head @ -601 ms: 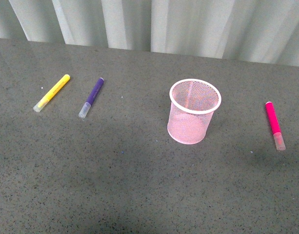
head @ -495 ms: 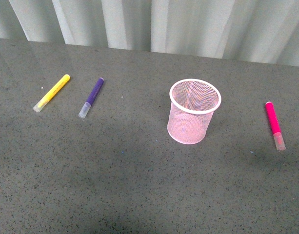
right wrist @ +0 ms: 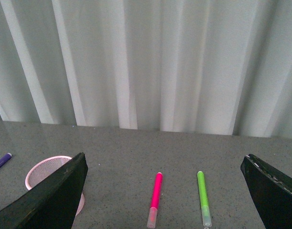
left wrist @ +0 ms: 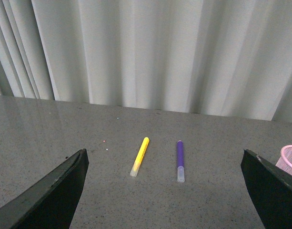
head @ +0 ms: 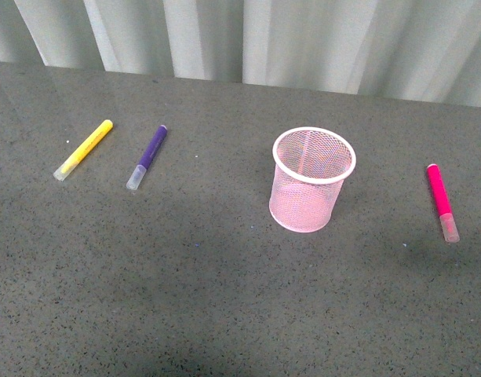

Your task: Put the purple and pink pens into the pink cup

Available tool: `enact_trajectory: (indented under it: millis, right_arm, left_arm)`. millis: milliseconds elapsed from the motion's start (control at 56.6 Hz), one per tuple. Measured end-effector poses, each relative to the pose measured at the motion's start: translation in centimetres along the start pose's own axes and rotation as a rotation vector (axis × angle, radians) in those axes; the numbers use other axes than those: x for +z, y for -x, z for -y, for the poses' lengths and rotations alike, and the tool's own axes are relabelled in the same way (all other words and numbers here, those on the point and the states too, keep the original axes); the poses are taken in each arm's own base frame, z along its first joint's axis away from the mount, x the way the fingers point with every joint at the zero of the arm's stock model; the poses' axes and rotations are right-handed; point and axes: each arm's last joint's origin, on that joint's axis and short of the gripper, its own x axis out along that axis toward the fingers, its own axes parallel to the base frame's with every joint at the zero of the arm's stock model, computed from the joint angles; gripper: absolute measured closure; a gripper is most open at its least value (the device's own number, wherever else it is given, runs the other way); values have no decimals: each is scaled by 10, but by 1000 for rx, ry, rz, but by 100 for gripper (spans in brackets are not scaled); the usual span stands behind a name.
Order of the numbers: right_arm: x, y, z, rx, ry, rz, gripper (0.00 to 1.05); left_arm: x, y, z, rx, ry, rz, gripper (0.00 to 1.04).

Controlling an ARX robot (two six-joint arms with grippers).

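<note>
Grey speckled table (head: 224, 298), pale pleated curtain (head: 303, 39) hanging behind it. L gripper (left wrist: 164, 151), seen via its wrist cam: two dark fingers (left wrist: 55, 191) spread wide w/ nothing btwn them, raised off the table's left part. Far left on the surface lies a yellow marker (head: 83, 149), flat, clear cap toward the near edge. Just right of it, apart but approx parallel, is the purple pen (head: 147, 157), also flat, cap end nearer too. Well right of that, about mid-table, the pink cup (head: 303, 200) stands upright, mesh wall, solid pale rim, mouth up; both pens are outside it. Further right, well apart from the cup, the pink pen (head: 440, 196) lies flat, cap end closest to the front edge. Right of that, shown only by the R wrist cam, a green marker (right wrist: 203, 195) lies beside the pink pen, parallel, not touching. R gripper (right wrist: 164, 155): fingers likewise held wide, gripping nothing, over the table's right part.
</note>
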Motion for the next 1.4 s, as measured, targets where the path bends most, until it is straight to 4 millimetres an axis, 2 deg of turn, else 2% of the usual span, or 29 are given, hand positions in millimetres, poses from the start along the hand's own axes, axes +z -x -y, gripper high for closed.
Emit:
enact_trajectory:
  millis: [972,1043,1114,1202,1397]
  right_arm:
    - [0,0,0,0,0,0,7]
    - [0,0,0,0,0,0,7]
    - [0,0,0,0,0,0,7]
    - [0,0,0,1,0,0,7]
    - [0,0,0,0,0,0,7]
  left_arm:
    - [0,0,0,1,0,0,7]
    - [-2,-1,0,98,52,-116,7]
    - [0,-10,0,208,126,-209,7]
    - [6,-28,-2,222,175,-242,7]
    - [30,-91,-5,251,201,-281,7]
